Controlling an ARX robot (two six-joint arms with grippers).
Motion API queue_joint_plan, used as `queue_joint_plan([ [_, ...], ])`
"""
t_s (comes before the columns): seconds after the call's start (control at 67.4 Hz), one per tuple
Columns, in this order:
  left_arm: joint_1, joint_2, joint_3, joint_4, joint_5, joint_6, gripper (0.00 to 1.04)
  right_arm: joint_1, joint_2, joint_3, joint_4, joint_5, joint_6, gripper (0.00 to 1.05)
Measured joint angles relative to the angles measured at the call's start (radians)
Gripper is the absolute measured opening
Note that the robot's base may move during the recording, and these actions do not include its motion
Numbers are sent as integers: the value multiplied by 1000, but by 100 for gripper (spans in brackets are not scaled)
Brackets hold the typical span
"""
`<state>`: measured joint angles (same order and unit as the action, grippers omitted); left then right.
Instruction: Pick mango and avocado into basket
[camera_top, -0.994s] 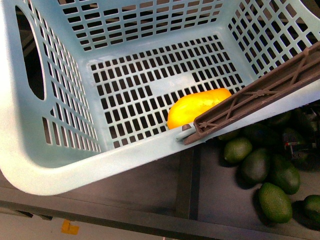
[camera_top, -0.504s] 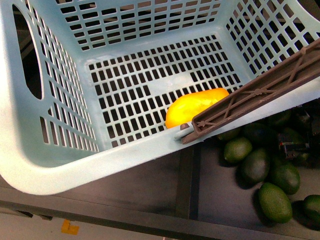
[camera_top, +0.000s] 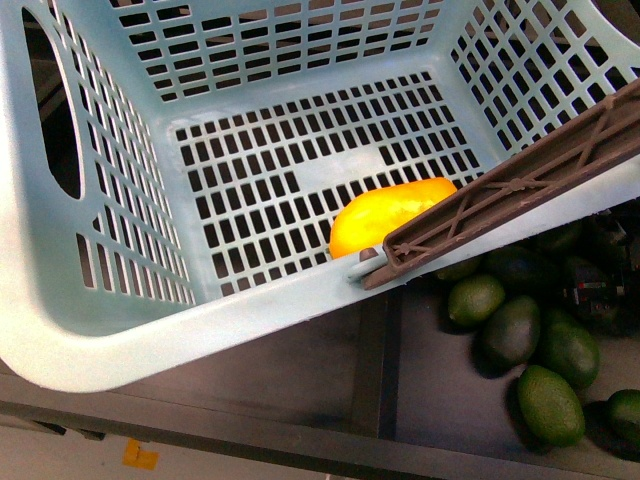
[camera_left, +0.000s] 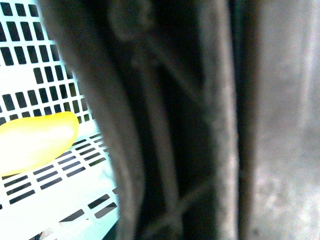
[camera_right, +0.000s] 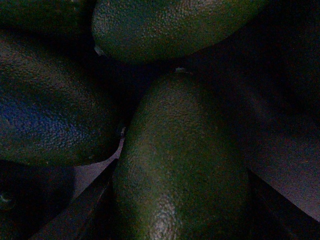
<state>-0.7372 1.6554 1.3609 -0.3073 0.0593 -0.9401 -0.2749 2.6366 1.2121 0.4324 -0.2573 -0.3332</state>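
Note:
The light teal basket (camera_top: 120, 330) fills the front view, tilted, with the yellow mango (camera_top: 385, 215) lying on its slotted floor against the near wall. The mango also shows in the left wrist view (camera_left: 35, 140). My left gripper is shut on the brown basket handle (camera_top: 520, 190), which fills the left wrist view (camera_left: 165, 125) as a blur; the fingers themselves do not show. My right gripper (camera_right: 182, 210) is shut on a dark green pebbled avocado (camera_right: 180, 150), low among the other avocados. In the front view this gripper is a dark shape at the far right (camera_top: 595, 290).
Several loose avocados (camera_top: 512, 330) lie on the dark shelf at the lower right, below the basket's rim. Two more avocados (camera_right: 50, 110) press close around the held one. A dark divider (camera_top: 380, 370) runs toward the shelf's front edge (camera_top: 300, 445).
The basket has shifted slightly to the left, and the mango has moved with it. The right gripper stays down among the avocados.

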Motion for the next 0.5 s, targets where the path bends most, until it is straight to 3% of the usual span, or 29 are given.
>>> queue_joint_plan([
  [0.267, 0, 0, 0, 0, 0, 0, 13, -56, -88, -110, 60, -62, 5, 56],
  [0.504, 0, 0, 0, 0, 0, 0, 13, -155, -352, -285, 142, -204, 16, 56],
])
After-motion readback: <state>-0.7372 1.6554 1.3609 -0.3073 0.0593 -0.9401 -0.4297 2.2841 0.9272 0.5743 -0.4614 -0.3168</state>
